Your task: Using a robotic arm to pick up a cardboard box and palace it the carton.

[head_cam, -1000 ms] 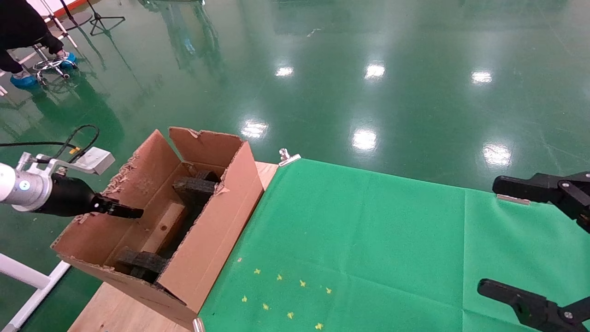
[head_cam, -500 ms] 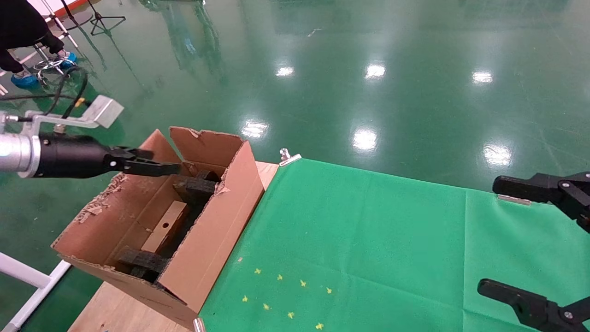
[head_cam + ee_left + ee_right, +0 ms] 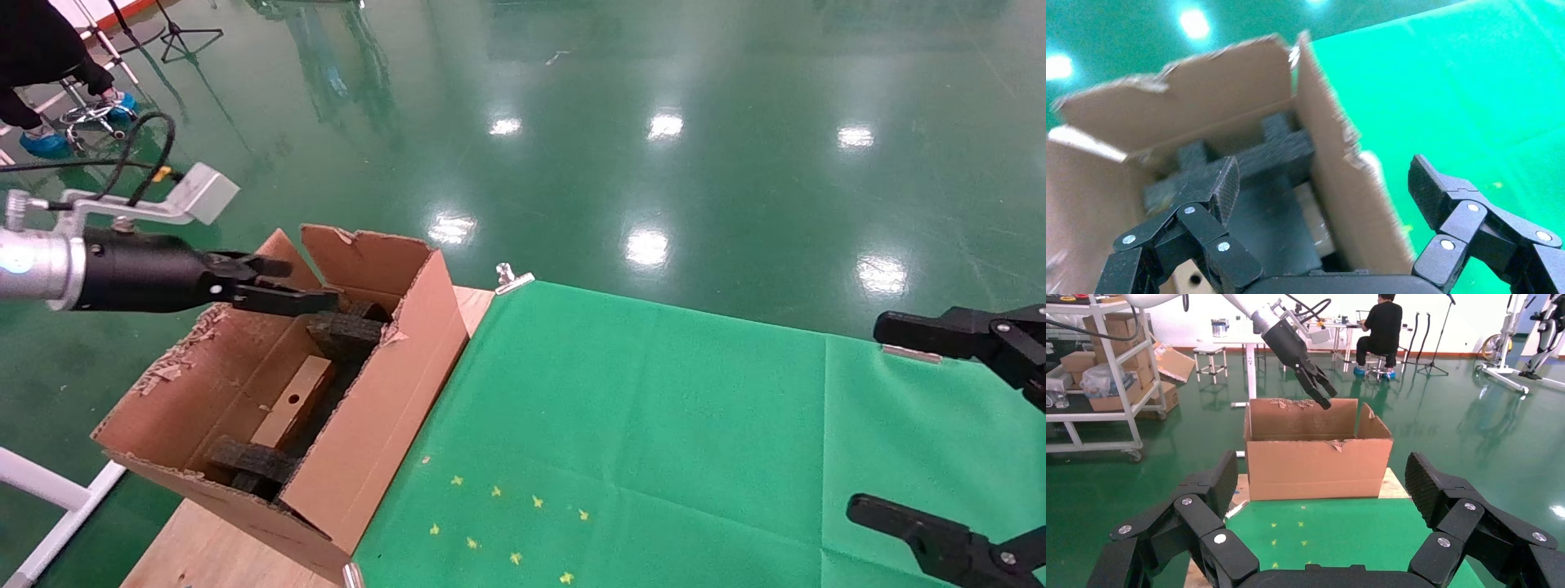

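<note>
The carton (image 3: 384, 384) stands open at the left end of the table, with black foam pieces (image 3: 343, 333) inside. The small cardboard box (image 3: 292, 400), with its round hole facing up, lies inside the carton between the foam pieces. My left gripper (image 3: 306, 284) on the white arm is open and empty, and hovers over the carton's far end above the foam. In the left wrist view my left gripper (image 3: 1324, 184) looks down on the carton wall (image 3: 1340, 184). My right gripper (image 3: 866, 416) is open and empty at the table's right edge.
A green cloth (image 3: 637, 425) covers the table, with small yellow marks (image 3: 498, 523) near the front. Bare wood (image 3: 212, 547) shows under the carton. A metal clip (image 3: 511, 279) holds the cloth's far corner. A seated person (image 3: 41, 49) is far left on the floor.
My left gripper has risen from low beside the carton's left flap and moved right, over the carton's far end. The small box stays in the carton. The right arm has not moved.
</note>
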